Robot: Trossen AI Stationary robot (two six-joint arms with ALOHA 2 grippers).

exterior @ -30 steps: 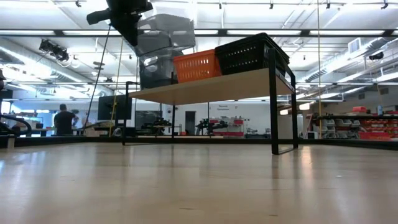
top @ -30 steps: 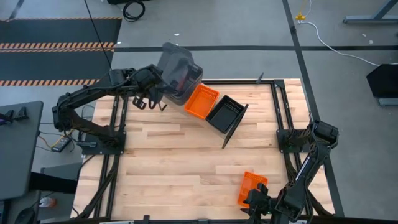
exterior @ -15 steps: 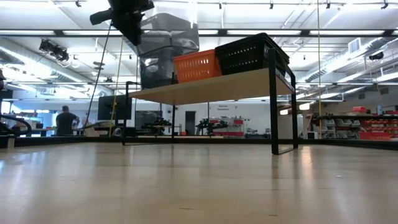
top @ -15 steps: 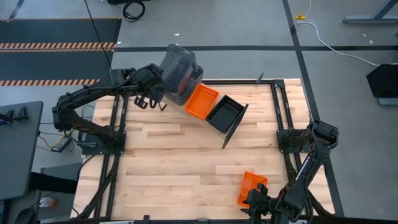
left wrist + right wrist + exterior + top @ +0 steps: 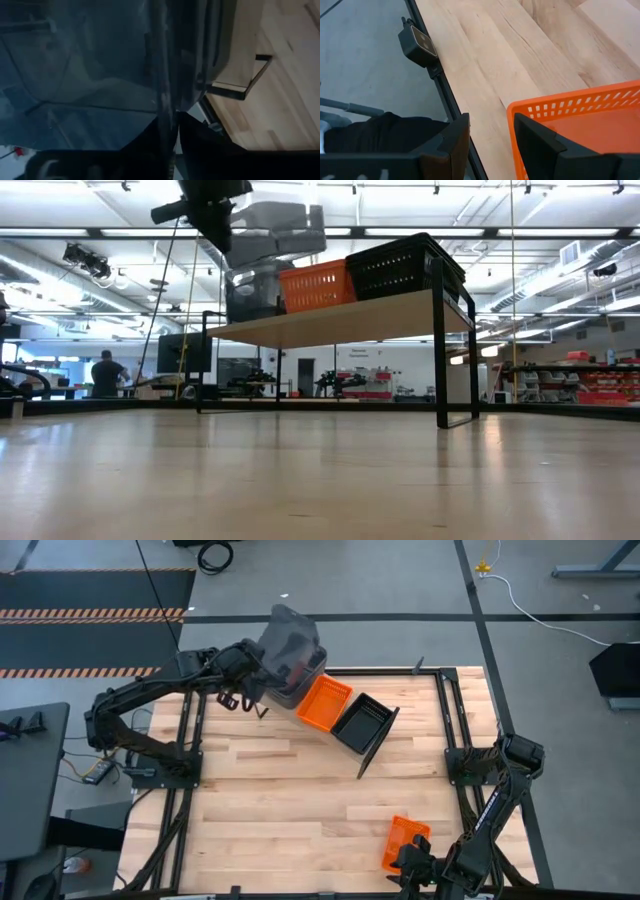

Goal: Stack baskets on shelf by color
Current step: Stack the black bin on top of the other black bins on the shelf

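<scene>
Overhead, shelf left end: grey basket pinched by left gripper, tilted.
Orange basket adjacent; right gripper straddles orange bin wall, unclamped.

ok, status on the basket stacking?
Left gripper shut on grey basket, tilted above grey stack on shelf. Right gripper open beside orange basket. Nothing blocking.

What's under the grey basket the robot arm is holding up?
Under the lifted grey basket another grey basket sits on the shelf, beside the orange basket. Whether anything lies inside that lower one cannot be seen; its walls hide it.
</scene>
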